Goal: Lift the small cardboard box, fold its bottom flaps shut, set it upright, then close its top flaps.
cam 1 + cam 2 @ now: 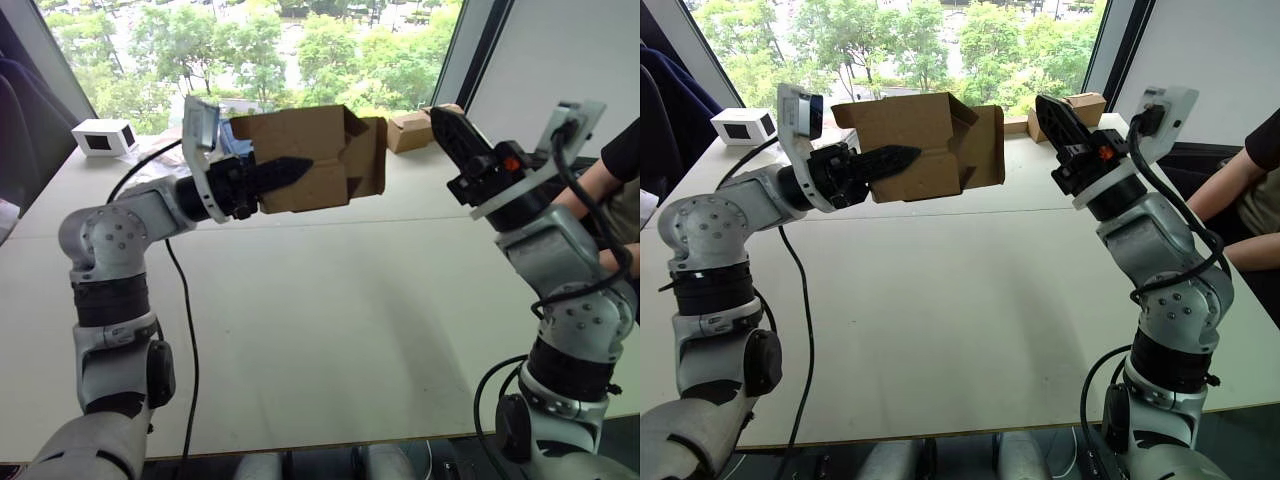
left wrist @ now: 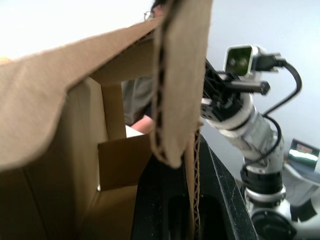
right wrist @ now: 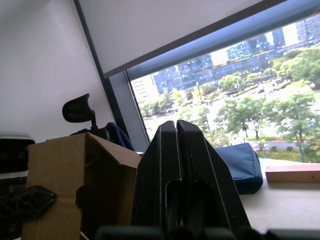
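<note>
Left eye view shows you the small plain brown corrugated cardboard box [image 1: 305, 158] held in the air above the pale surface [image 1: 330, 330], on its side, with the left gripper [image 1: 285, 172] pinching one wall between its jaws, one black finger outside on the near face. Your right gripper [image 1: 1052, 108] hovers just beside the box's open flapped end with its jaws pressed together and holding nothing. Judge the box light and empty, but its thin walls and hinged flaps will buckle, so press on the flaps near their creases, not their loose edges.
</note>
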Action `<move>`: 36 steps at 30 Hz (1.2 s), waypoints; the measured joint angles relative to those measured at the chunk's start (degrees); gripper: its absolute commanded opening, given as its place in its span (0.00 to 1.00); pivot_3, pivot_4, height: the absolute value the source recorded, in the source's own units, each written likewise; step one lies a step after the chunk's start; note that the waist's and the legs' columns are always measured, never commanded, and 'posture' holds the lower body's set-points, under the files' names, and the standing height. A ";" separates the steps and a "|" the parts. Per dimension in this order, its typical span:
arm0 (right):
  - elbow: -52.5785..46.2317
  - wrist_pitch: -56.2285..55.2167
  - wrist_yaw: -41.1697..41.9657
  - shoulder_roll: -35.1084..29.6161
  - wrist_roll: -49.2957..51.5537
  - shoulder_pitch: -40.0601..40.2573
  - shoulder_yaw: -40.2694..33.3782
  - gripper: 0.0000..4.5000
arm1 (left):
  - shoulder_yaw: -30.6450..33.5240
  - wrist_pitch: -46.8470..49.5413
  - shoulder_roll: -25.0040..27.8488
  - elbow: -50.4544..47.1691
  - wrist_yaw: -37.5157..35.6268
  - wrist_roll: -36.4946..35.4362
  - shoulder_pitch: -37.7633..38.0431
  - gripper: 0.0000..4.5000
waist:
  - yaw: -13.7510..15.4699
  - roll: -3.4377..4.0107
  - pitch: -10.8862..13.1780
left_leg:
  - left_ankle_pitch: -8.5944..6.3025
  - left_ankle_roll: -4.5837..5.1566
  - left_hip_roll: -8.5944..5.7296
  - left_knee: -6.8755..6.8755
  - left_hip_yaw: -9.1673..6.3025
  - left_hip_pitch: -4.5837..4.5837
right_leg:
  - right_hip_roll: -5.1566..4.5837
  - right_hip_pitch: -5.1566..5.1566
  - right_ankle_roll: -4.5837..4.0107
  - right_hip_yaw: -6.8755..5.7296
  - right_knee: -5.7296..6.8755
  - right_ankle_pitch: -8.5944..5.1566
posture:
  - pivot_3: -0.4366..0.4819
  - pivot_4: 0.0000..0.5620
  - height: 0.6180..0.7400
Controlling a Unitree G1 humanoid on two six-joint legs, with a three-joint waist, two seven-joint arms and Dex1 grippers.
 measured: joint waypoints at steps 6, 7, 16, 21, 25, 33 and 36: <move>1.21 1.82 5.74 -3.74 -1.88 -1.60 5.75 0.01 | -0.08 0.00 1.95 -1.85 0.36 -1.94 0.72 0.00 | -0.04 0.00 0.00 | 0.00 0.01 -0.02 0.01 0.01 0.00 | 0.05 0.01 0.00 -0.01 -0.01 0.00 | 0.48 0.27 1.00; 1.38 2.00 6.46 -3.76 -2.27 -1.68 6.62 0.01 | -0.25 -0.01 2.17 -2.02 0.35 -2.24 0.77 0.00 | -0.05 0.00 0.00 | 0.00 0.01 -0.01 0.00 0.01 0.00 | 0.06 0.00 0.00 -0.02 -0.01 0.00 | 0.48 0.27 1.00; 0.41 3.06 9.71 -3.18 -2.76 -1.68 10.75 0.01 | -2.70 -0.18 3.79 -2.58 -0.94 -3.98 1.73 0.00 | -0.02 0.00 0.00 | 0.00 0.01 -0.01 0.00 0.00 0.00 | 0.03 -0.01 0.00 -0.02 -0.01 0.00 | 0.48 0.27 1.00; -0.89 3.88 9.70 -2.17 -1.63 -1.50 10.93 0.01 | -3.98 -0.80 3.79 -2.52 -1.56 -4.18 1.73 0.00 | -0.03 0.00 0.00 | 0.00 0.01 -0.01 0.00 0.01 0.00 | 0.02 -0.01 0.00 -0.01 -0.01 0.00 | 0.48 0.27 1.00; -1.28 4.67 9.76 -1.20 -1.56 -1.42 11.69 0.01 | -4.77 -0.82 4.11 -2.36 -3.60 -5.33 1.72 0.00 | -0.08 0.00 0.00 | 0.00 0.01 -0.01 0.00 0.00 -0.01 | 0.03 -0.02 0.00 -0.01 -0.02 0.00 | 0.48 0.27 1.00; -1.28 4.98 10.84 -0.45 -1.53 -1.41 12.08 0.01 | -6.70 -1.73 4.37 -2.21 -5.01 -5.53 0.95 0.00 | -0.01 0.00 0.00 | -0.01 0.01 -0.01 0.00 0.01 -0.01 | 0.04 -0.02 0.00 -0.02 -0.03 0.00 | 0.48 0.27 1.00; -1.83 5.32 11.97 -2.61 -0.73 -0.23 11.25 0.01 | -6.71 -2.73 4.39 -1.36 -4.65 -5.11 0.39 0.00 | 0.02 0.00 0.00 | -0.01 0.02 -0.01 0.00 0.01 -0.01 | 0.05 -0.01 0.00 -0.03 -0.04 0.00 | 0.48 0.27 1.00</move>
